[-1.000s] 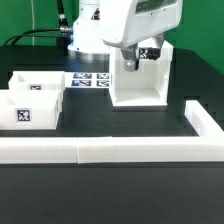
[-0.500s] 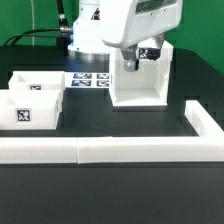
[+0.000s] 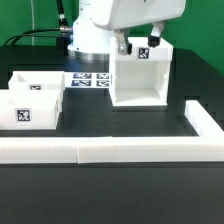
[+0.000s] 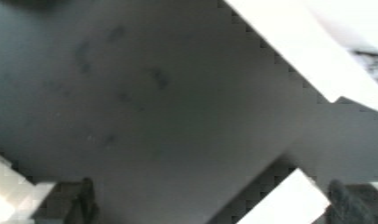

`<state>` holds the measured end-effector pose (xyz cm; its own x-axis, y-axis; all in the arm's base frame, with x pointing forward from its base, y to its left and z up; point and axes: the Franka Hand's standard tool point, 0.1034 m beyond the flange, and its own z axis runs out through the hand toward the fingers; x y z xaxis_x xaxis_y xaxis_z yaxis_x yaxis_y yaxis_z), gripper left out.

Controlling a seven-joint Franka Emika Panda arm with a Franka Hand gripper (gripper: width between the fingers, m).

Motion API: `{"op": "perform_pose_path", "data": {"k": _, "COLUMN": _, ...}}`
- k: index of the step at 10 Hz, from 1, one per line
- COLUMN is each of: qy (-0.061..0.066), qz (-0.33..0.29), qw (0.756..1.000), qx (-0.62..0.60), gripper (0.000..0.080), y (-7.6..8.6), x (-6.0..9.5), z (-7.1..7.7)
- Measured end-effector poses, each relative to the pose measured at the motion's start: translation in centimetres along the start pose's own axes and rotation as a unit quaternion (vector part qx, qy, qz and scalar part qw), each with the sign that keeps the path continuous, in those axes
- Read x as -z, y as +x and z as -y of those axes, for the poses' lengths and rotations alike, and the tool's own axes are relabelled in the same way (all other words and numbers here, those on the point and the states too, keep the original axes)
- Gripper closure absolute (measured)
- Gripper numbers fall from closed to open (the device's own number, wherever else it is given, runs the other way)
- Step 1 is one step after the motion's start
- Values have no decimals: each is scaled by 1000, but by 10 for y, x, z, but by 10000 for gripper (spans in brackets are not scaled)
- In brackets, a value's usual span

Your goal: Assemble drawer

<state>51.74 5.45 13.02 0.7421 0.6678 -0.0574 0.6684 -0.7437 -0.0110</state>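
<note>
Black table (image 3: 120, 128): bears empty drawer case (image 3: 137, 96), two empty drawers (image 3: 46, 108) beside; sits just under wide-spread, empty gripper (image 3: 138, 43).

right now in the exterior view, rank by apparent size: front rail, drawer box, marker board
1. front rail, though it is nearest the camera, so its true rank is unsure
2. drawer box
3. marker board

Bright, even light from above fills the exterior view; the white box (image 3: 137, 85) nearly washes out against the black bench (image 3: 120, 190), casting only soft shadows. The wrist view is dimmer, grey and blurred throughout; its white panel (image 4: 319, 25) glares.
</note>
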Motion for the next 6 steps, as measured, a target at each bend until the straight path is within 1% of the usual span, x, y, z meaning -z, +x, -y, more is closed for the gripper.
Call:
{"op": "perform_pose_path", "data": {"k": 1, "qy": -1, "qz": 0, "qw": 1000, "qx": -7, "gripper": 150, "y": -3, "x": 3, "z": 2}}
{"op": "perform_pose_path", "data": {"k": 3, "qy": 0, "qz": 1, "qw": 1000, "qx": -6, "gripper": 150, "y": -3, "x": 0, "z": 2}}
{"op": "perform_pose_path", "data": {"k": 6, "qy": 0, "qz": 1, "qw": 1000, "qx": -9, "gripper": 150, "y": -3, "x": -1, "z": 2}}
